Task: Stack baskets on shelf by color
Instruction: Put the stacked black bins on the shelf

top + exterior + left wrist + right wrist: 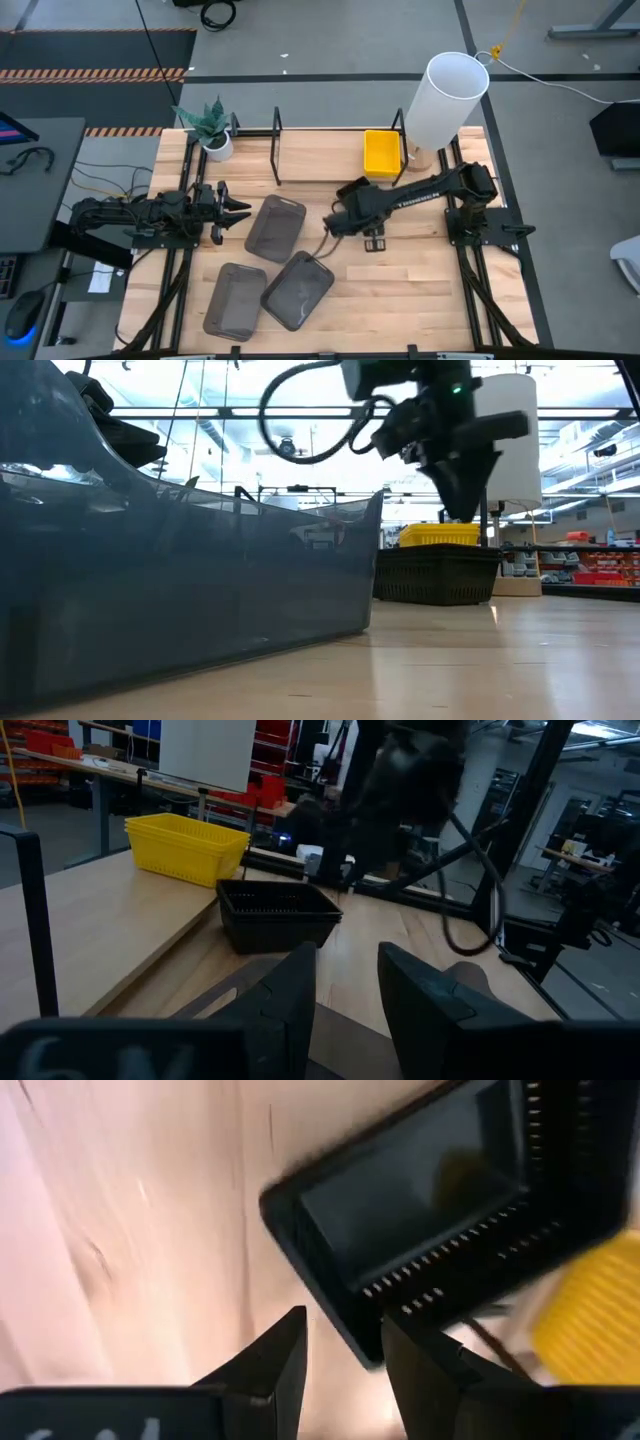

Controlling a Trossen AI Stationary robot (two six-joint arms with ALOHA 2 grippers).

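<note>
Worktop [400, 290] first, light wood from front edge to back, and most of the job is yet to do. Nearest the front lie two smoky-grey baskets [235, 300] [298, 290], side by side and touching at a corner. A third grey basket [275, 226] sits just behind them at mid-table. That makes three greys, all loose, none stacked, none on the shelf [320, 155].

At mid-table the left gripper [240, 210] waits just beside that third grey one, fingers apart and empty. The right gripper [340, 1330] hangs over the stack of black baskets [278, 915], fingers spread with nothing between them. That black stack appears to stand on the worktop just short of the shelf edge.

Farthest back, a stack of yellow baskets [381, 152] is up on the shelf, next to the tall white cylinder [445, 98].

So the count: three grey, one stack of black, one stack of yellow. By my reckoning the yellow stack is placed, and the black stack and three greys remain.
</note>
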